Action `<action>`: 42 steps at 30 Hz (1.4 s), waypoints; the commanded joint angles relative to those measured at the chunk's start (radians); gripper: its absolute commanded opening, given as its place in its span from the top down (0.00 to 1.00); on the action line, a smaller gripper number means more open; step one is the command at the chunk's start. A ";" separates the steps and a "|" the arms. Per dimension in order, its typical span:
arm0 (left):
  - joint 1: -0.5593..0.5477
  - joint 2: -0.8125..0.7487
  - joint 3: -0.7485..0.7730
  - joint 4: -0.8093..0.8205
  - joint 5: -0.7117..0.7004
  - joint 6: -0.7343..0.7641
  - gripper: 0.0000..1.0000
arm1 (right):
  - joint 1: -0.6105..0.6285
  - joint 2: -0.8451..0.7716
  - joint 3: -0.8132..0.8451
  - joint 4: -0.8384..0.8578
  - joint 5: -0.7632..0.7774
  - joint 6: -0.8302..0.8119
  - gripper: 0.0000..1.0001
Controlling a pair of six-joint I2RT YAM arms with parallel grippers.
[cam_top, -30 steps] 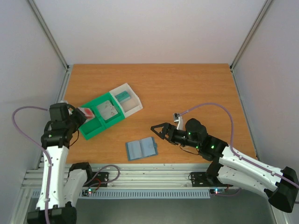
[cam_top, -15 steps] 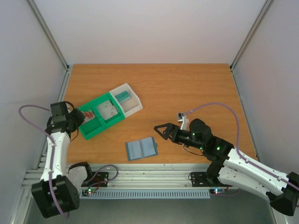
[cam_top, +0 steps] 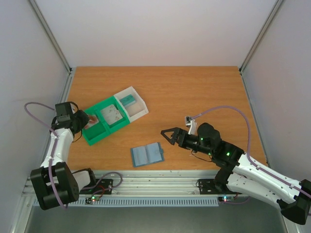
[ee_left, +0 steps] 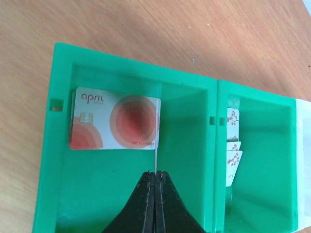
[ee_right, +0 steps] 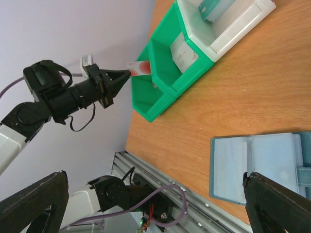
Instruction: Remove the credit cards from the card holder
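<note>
The step in hand looks like the drop-off. The black left gripper (ee_left: 155, 175) is clamped shut on a thin whitish credit card with a red mark (ee_right: 140, 67). In the left wrist view this card runs edge-on, as a fine pale line up from the fingertips. It hangs over the end compartment of the green-and-white plastic compartment tray (ee_left: 58, 160), at centre left of the top view. A white card with red circles (ee_left: 114, 124) lies flat in that compartment. More cards with red sprigs (ee_left: 233, 145) lie in the next one.

The flat slate-blue bifold card holder (cam_top: 146, 154) lies open on the wooden table (cam_top: 194, 92), low and centre in the top view. I cannot tell whether its pockets hold any more cards. The black right gripper (cam_top: 165, 136) hovers just right of it, spread wide and empty.

The next move probably calls for opening the left jaws so the card falls inside the tray walls.
</note>
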 commanded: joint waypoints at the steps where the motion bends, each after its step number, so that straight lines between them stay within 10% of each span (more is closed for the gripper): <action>1: 0.005 0.053 0.004 0.104 0.000 0.033 0.99 | 0.001 -0.006 0.029 -0.004 0.022 -0.017 0.01; 24: 0.005 0.177 0.058 0.099 -0.051 0.077 0.80 | 0.000 0.041 0.030 0.021 0.023 -0.009 0.01; 42: 0.005 0.060 0.145 -0.093 0.105 -0.003 0.29 | 0.001 0.047 0.158 -0.302 0.172 -0.106 0.02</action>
